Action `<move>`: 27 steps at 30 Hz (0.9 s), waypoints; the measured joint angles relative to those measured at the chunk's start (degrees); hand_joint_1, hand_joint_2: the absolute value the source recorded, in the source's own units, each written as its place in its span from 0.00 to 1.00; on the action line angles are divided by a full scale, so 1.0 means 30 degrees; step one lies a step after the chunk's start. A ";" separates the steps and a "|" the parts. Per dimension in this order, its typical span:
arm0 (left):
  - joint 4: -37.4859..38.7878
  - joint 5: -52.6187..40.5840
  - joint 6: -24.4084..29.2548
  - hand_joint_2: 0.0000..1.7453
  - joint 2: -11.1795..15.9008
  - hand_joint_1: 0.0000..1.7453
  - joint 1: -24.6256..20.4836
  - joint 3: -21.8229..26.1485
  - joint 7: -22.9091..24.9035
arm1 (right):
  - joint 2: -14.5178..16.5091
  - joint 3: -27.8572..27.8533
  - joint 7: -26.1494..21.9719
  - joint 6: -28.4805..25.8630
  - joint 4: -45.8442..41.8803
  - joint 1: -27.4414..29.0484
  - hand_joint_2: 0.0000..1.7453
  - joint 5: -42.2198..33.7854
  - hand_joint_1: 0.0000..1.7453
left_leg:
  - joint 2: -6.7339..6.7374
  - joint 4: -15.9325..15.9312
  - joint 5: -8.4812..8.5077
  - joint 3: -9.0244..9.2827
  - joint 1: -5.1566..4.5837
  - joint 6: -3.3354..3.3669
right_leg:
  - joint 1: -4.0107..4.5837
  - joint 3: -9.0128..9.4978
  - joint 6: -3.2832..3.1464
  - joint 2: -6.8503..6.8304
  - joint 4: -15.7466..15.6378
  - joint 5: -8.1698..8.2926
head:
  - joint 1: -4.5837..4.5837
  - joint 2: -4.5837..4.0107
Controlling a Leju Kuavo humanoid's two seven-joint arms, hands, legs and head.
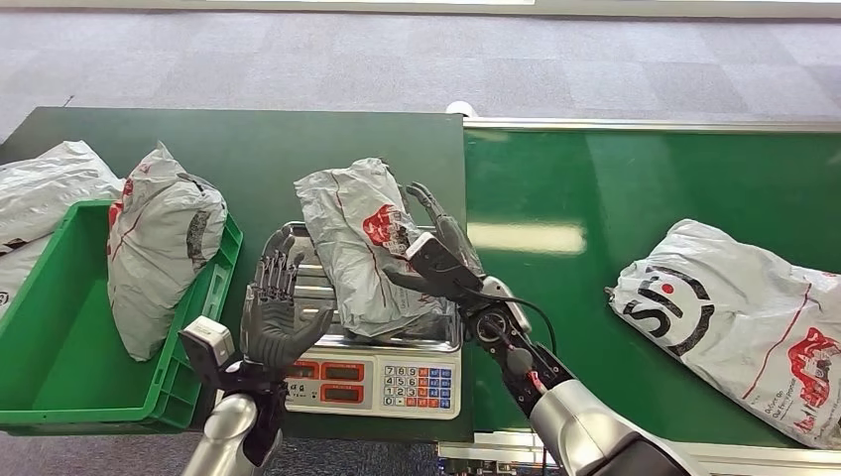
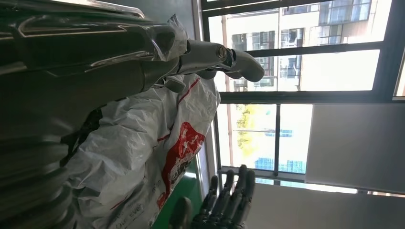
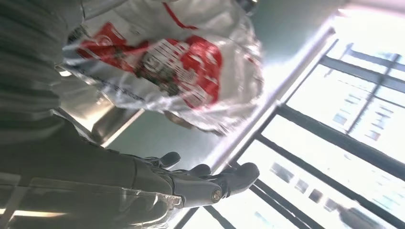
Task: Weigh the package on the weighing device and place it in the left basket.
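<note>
A grey plastic package (image 1: 362,248) with a red logo stands on the steel pan of the weighing scale (image 1: 375,382). My left hand (image 1: 278,309) is raised just to its left, fingers spread and pointing up, holding nothing. On the package's right side my right hand (image 1: 436,250) is spread close against it without gripping. In the right wrist view the right hand (image 3: 210,179) shows a gap to the package (image 3: 181,67). The left wrist view has the left hand (image 2: 210,57) beside the package (image 2: 143,157).
The green basket (image 1: 60,377) sits left of the scale with another grey package (image 1: 159,248) leaning in it. A further package (image 1: 45,188) lies behind the basket. On the green conveyor belt (image 1: 595,198) at right lies a large package (image 1: 734,317).
</note>
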 joint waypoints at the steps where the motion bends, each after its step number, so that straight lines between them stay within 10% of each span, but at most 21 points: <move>1: -0.0027 0.0000 0.0026 1.00 0.0000 0.00 0.0043 0.0018 -0.0020 | -0.0066 -0.0047 -0.0239 -0.0212 -0.0422 0.0123 1.00 -0.0082 0.00 | 0.0000 0.0000 0.0000 0.0000 0.0000 0.0000 | 0.0000 0.0000 0.0000 0.0000 0.0000 0.0000 | 0.0000 0.0000; 27: -0.0257 0.0066 -0.0135 1.00 0.0049 0.00 0.0357 0.0189 -0.0282 | -0.2135 -0.5577 -0.2163 -0.2621 -0.9517 0.6552 1.00 -0.3110 0.00 | -0.0055 0.0002 -0.0002 -0.0008 0.0000 -0.0001 | -0.0001 -0.0002 0.0000 -0.0021 -0.0004 0.0000 | -0.0002 0.0000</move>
